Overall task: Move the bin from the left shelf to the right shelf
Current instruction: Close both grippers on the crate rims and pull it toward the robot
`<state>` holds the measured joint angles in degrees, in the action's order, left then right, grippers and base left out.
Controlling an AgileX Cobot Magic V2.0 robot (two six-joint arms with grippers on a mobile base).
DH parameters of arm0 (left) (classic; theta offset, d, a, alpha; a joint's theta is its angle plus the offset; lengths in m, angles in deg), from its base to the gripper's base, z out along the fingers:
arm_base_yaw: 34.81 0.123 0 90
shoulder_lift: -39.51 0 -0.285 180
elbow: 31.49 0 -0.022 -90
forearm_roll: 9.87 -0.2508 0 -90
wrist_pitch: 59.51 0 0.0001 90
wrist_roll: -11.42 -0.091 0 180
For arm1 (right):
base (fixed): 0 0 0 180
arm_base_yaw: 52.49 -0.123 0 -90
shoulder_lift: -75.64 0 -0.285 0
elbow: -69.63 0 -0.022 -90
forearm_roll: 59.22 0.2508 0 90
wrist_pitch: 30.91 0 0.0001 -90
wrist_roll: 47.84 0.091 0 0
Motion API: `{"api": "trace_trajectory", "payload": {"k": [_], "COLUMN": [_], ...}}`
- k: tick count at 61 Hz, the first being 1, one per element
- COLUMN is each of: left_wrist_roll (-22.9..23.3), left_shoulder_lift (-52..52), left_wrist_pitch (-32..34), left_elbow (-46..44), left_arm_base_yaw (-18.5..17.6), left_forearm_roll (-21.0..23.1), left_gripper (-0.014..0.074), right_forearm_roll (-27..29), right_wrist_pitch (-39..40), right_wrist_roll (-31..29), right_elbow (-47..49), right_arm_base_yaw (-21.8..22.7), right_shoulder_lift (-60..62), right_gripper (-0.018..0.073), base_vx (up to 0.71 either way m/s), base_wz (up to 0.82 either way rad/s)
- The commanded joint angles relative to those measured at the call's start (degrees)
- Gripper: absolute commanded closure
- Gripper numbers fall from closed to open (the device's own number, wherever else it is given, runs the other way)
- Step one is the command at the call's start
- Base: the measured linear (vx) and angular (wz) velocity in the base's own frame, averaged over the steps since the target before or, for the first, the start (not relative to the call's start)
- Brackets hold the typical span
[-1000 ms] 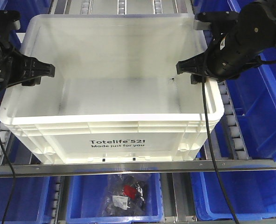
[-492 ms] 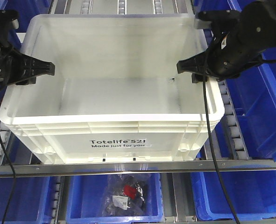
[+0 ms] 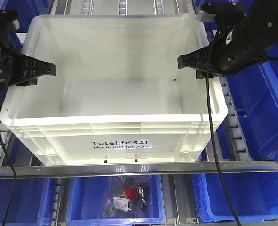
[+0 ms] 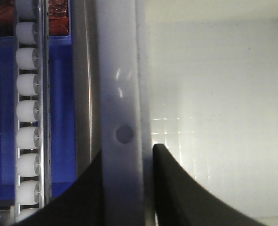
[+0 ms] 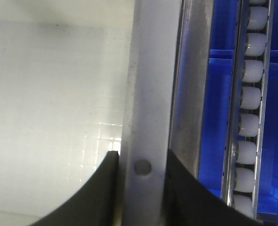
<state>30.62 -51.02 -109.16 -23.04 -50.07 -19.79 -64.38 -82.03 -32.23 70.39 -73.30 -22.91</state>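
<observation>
A white bin (image 3: pixel 115 141) sits on the roller tracks (image 3: pixel 234 129) of a metal shelf (image 3: pixel 139 168), just behind its front rail. Blue bins (image 3: pixel 266 117) flank it at right; a lower blue bin (image 3: pixel 82 207) occupies the level beneath.

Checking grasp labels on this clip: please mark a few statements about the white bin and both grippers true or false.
1. The white bin holds nothing. True.
2. The left gripper has its fingers either side of the bin's side rim. True.
3. One gripper hangs clear of the bin. False: the right gripper straddles the opposite rim.
4. The bin on the lower shelf is empty. False: the blue bin holds a clear bag with something red inside.
</observation>
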Motion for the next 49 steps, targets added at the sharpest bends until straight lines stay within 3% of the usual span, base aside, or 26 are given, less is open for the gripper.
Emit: {"api": "trace_trajectory", "payload": {"k": [1,16,32,49], "left_wrist_roll": [-0.4,-0.4,-0.4,-0.4], "left_shoulder_lift": [1.7,3.1,5.4,9.5], "left_wrist_pitch": [1.3,1.3,1.0,1.0], "left_elbow": [-1.7,-1.7,-1.7,-1.7], "left_arm_base_yaw": [-0.4,-0.4,-0.4,-0.4], "left_forearm_roll": [-1.7,-1.7,-1.7,-0.1], "left_gripper": [0.0492,0.0492,0.0492,0.0492], "right_forearm_roll": [-1.9,-1.9,-1.9,-1.8], "right_wrist_pitch": [1.1,0.6,0.6,1.0], "right_wrist_roll": [-1.3,-1.3,-1.3,-1.3], "right_elbow": [1.9,1.9,1.9,1.9], "right_arm_base_yaw": [0.4,0.4,0.4,0.4], "right_shoulder_lift": [2.5,2.5,2.7,5.7], "right_gripper": [0.0422,0.0446,0.0571,0.0568], "base_vx": [0.0,0.0,0.0,0.0], "base_wz": [0.0,0.0,0.0,0.0]}}
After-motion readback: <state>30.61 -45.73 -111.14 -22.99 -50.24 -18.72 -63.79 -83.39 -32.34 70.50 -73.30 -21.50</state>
